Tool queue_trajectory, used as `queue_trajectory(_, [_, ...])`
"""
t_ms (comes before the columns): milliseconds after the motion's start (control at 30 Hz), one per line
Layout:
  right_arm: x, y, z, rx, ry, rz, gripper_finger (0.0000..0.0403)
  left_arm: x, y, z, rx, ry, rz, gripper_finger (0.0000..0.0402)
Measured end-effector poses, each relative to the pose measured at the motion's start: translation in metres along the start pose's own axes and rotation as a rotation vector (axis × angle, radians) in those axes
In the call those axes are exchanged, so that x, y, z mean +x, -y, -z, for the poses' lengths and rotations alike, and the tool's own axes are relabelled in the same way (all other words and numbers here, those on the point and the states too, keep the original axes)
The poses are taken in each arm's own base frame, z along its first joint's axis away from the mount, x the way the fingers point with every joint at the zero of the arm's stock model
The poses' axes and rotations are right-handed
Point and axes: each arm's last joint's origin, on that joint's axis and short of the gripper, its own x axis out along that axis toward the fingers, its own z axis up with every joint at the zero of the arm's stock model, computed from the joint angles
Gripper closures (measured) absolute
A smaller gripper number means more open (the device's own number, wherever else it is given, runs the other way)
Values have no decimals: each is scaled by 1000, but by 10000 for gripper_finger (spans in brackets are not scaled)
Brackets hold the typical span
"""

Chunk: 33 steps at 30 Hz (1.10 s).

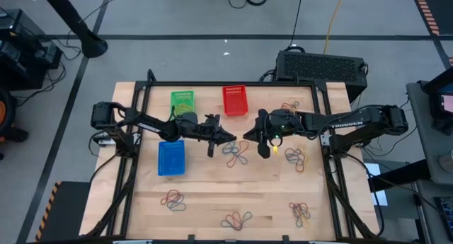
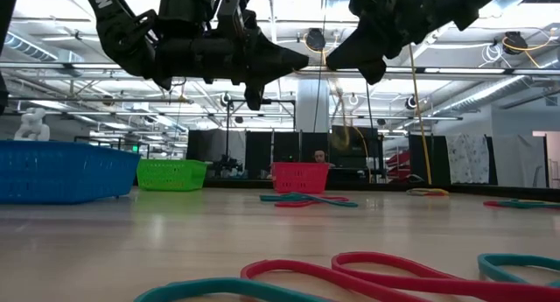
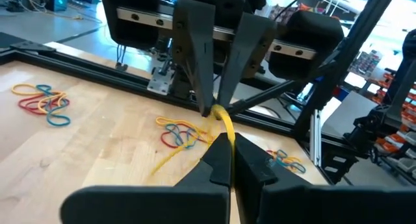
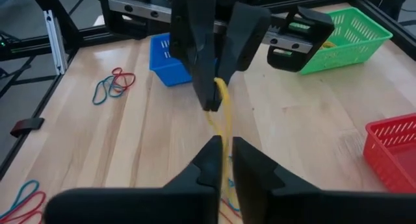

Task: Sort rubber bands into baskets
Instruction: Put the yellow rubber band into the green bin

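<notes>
Above the middle of the bench I have both hands tip to tip, sharing one yellow rubber band (image 3: 224,123). My left hand (image 1: 225,137) is clamped shut on it; my right hand (image 1: 249,134) pinches the other end, fingers barely apart. Most is left: band clusters (image 1: 237,153) lie mid-bench and along the front edge. Green basket (image 1: 182,101), red basket (image 1: 235,100) wait behind, blue basket at the left. The high and wrist views show the handover.
</notes>
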Motion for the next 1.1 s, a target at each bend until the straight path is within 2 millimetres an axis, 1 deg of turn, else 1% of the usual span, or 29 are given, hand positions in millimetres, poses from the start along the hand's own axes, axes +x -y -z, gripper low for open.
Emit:
queue_trajectory(233, [0,0,2,2,-21,4,296,-8,-2,-13,-1,-11,-6,399])
queue_trajectory(400, [0,-4,12,39,-121,1,267,-23,1,-30,32,-38,-37,400])
queue_trajectory(500, [0,-10,15,60,-136,-13,262,-36,3,-43,58,-53,-89,400])
queue_trajectory(633, [0,-26,16,27,-116,-27,262,-57,4,-58,102,-90,-216,400])
queue_trajectory(767, [-1,-40,18,-17,-93,42,262,-81,4,-71,134,-114,-353,400])
queue_trajectory(833, [-1,-44,20,-33,-83,77,262,-91,4,-74,148,-136,-419,400])
queue_trajectory(933, [-2,-49,21,-61,-79,83,261,-106,2,-77,167,-173,-527,400])
queue_trajectory(1100, [-2,-50,21,-67,-78,81,261,-126,-7,-75,193,-270,-741,401])
